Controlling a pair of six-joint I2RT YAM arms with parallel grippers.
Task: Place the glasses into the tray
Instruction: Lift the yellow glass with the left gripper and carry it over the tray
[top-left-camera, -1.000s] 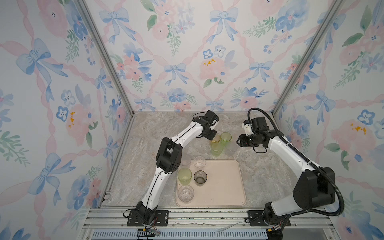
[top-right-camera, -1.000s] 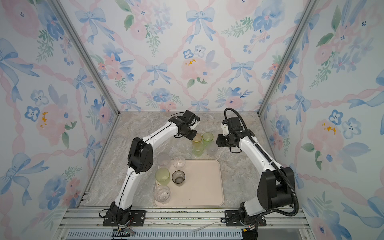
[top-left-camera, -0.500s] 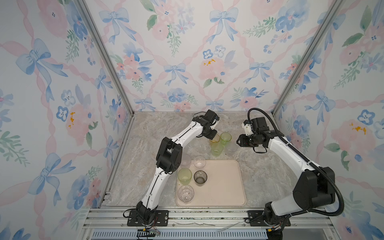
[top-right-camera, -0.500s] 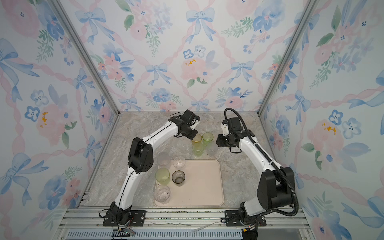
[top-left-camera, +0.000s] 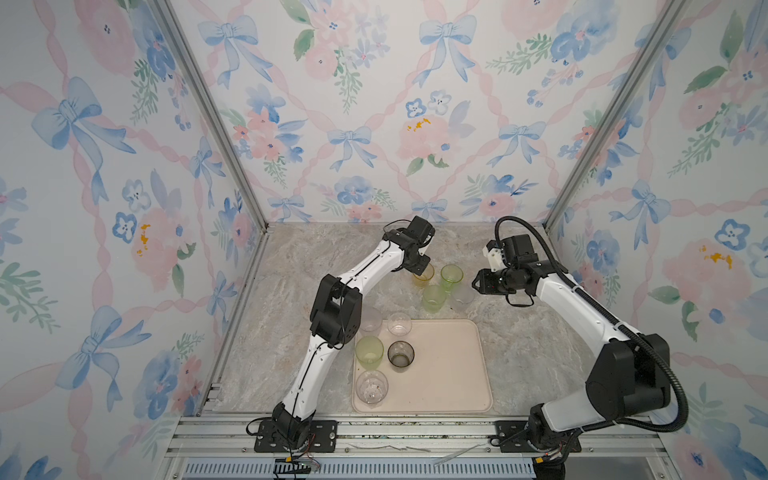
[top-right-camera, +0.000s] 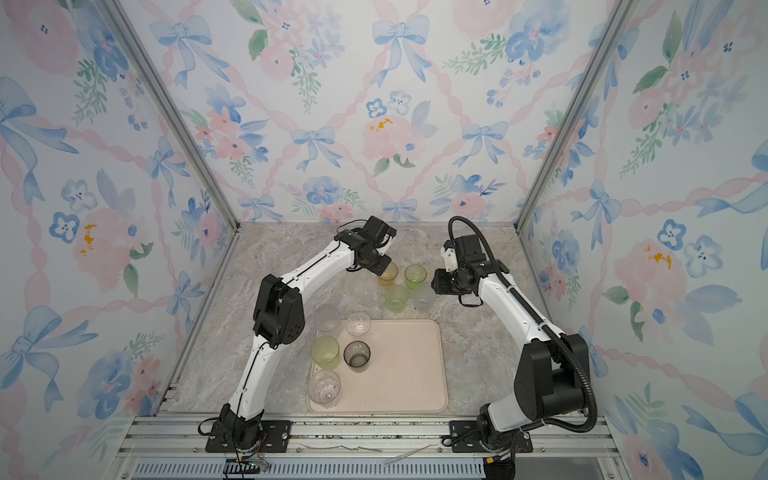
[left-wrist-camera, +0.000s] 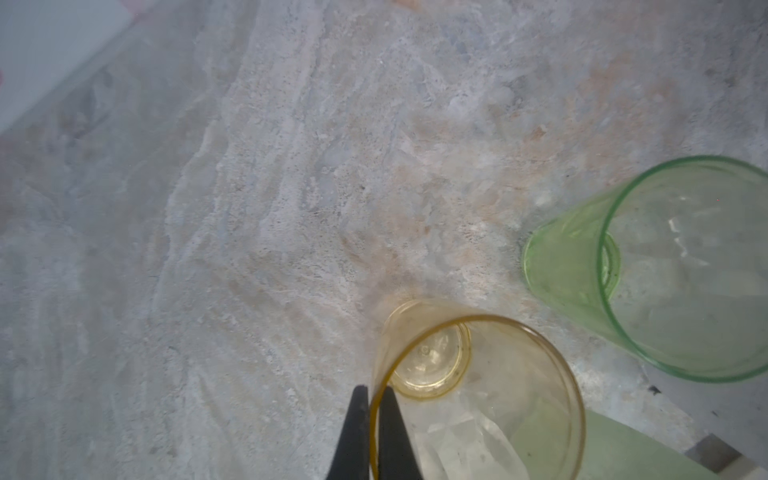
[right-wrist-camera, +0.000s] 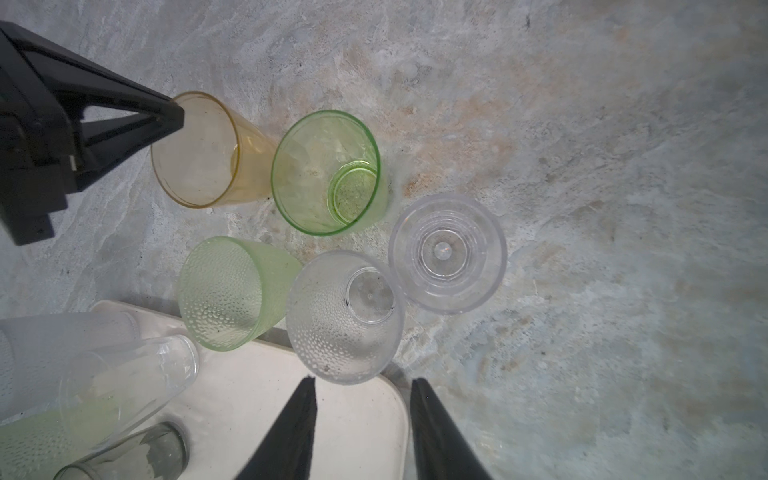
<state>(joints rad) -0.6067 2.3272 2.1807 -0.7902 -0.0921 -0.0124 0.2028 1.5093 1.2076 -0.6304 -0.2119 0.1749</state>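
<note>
Progress: partway. The large cream-beige rectangular tray (top-left-camera: 449, 365) holds a pale green frosted tumbler (top-left-camera: 368, 351), a smoky grey tumbler (top-left-camera: 401, 355), a clear tumbler (top-left-camera: 371, 386) and a small clear tumbler (top-left-camera: 400, 324). A frosted white tumbler (top-left-camera: 370, 319) stands at the far corner; I cannot tell whether it is inside the rim. Five are left on the marble tabletop (top-left-camera: 332, 257) beyond the tray: amber-yellow see-through tumbler (right-wrist-camera: 199, 153), bright green clear tumbler (right-wrist-camera: 326, 172), pale green dimpled tumbler (right-wrist-camera: 232, 291), clear dimpled tumbler (right-wrist-camera: 345, 316), clear ribbed tumbler (right-wrist-camera: 448, 253). The left gripper (left-wrist-camera: 372, 392) pinches the amber-yellow one's rim, just lifting it. The right gripper (right-wrist-camera: 362, 380) hangs empty, jaws partly apart.
</note>
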